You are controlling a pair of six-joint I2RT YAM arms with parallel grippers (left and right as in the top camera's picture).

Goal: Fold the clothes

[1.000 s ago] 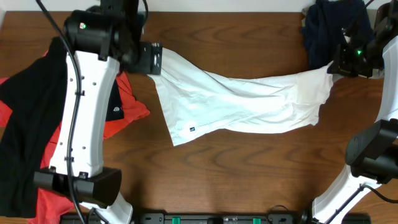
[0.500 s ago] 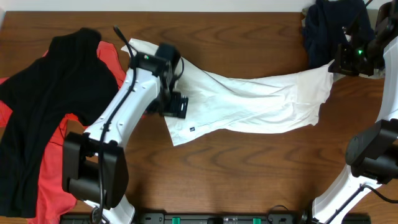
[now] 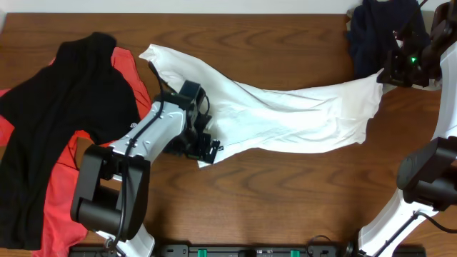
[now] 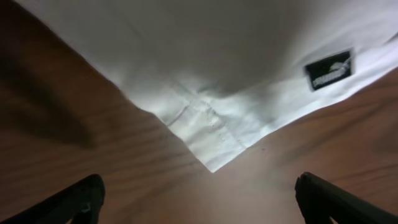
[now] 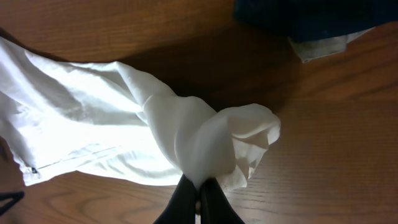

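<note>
**Overhead:** the white T-shirt (image 3: 285,114) lay stretched across mid-table. Bare table (image 3: 285,203) ran along the near edge. A black T-shirt (image 3: 50,128) overlay an orange-red T-shirt (image 3: 61,214) at left.

**Left wrist:** the left gripper (image 4: 199,202) gaped wide and empty above the hem corner (image 4: 211,163).

**Right wrist:** the right gripper (image 5: 199,202) pinched bunched white cloth.

Open table (image 3: 300,200) in front, white shirt (image 3: 285,118) across middle, black shirt (image 3: 57,121) left
</note>
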